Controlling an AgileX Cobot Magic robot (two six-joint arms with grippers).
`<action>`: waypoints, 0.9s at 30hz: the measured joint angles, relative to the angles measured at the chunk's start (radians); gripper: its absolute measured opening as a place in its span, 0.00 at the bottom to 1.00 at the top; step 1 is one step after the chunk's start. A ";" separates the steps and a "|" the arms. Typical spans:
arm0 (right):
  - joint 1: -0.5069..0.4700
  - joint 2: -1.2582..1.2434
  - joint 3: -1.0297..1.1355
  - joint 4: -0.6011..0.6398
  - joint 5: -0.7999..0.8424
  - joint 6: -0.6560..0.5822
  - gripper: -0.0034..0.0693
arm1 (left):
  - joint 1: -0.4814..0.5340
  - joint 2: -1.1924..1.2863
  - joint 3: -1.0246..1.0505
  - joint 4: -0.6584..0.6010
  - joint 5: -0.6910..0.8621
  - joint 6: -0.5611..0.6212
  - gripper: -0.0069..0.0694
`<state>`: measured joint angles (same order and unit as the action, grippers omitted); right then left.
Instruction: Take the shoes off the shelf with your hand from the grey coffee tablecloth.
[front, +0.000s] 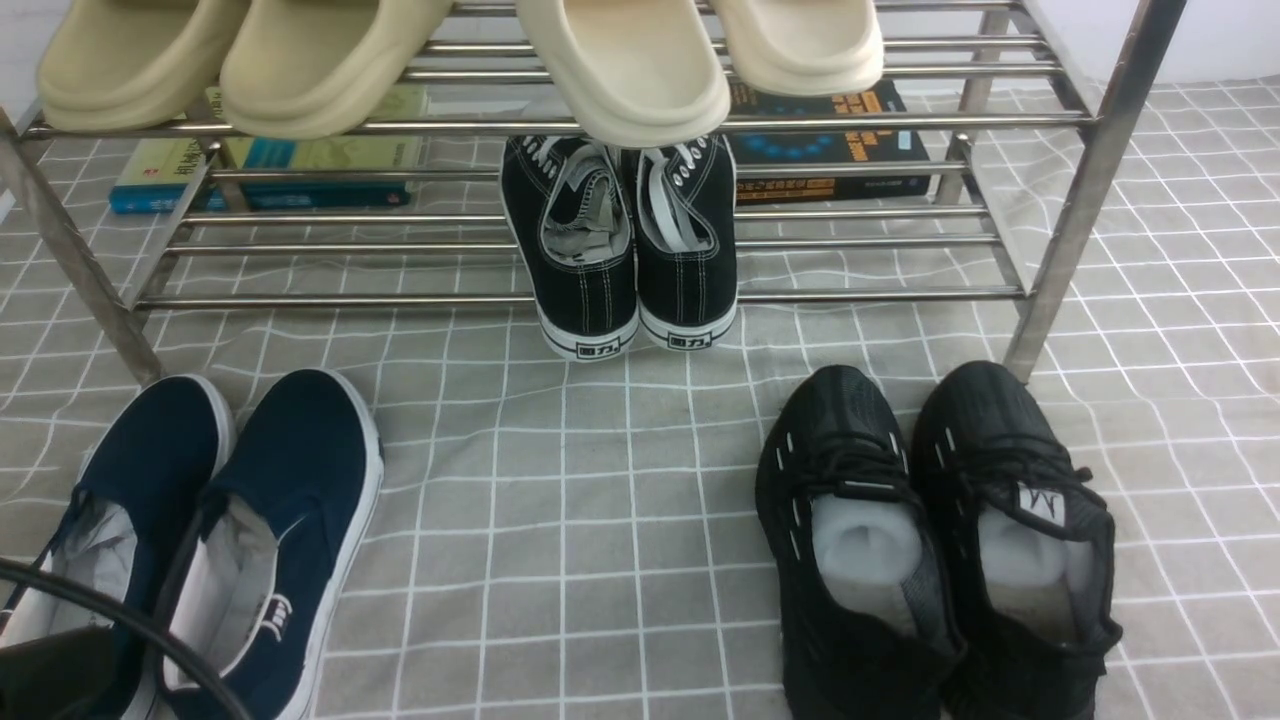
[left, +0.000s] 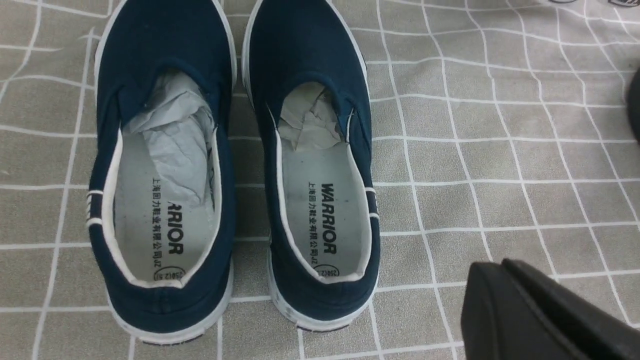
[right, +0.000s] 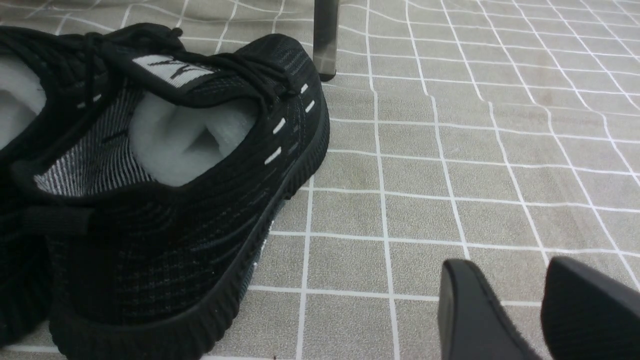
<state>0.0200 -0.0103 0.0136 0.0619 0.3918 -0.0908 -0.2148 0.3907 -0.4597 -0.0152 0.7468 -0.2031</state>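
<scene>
The navy shoes (front: 200, 530) lie near left, toes toward the far shelf (front: 600, 240), on the grey checked tablecloth (front: 560, 520); left hand (left: 540, 310) pressed together, right hand (right: 520, 310) spread.

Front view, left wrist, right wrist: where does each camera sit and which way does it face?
Front: between the arms, facing the chrome shoe rack; a black cable and the left gripper's fingers show.
Left wrist: looks down on the navy slip-ons; shut left gripper beside them.
Right wrist: low over the checked cloth, by the black mesh sneakers; open right gripper.
Shared: front also shows both pairs.
</scene>
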 joint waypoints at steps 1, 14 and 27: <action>0.000 0.000 0.000 0.000 0.000 0.000 0.38 | 0.000 -0.013 0.026 -0.001 -0.039 -0.002 0.10; 0.000 0.000 0.000 0.000 0.000 0.000 0.38 | 0.159 -0.340 0.371 0.067 -0.341 -0.035 0.12; 0.000 0.000 0.000 0.000 0.000 0.000 0.38 | 0.171 -0.402 0.480 0.142 -0.353 -0.039 0.14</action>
<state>0.0200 -0.0103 0.0136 0.0619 0.3918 -0.0908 -0.0441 -0.0111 0.0202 0.1271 0.3937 -0.2418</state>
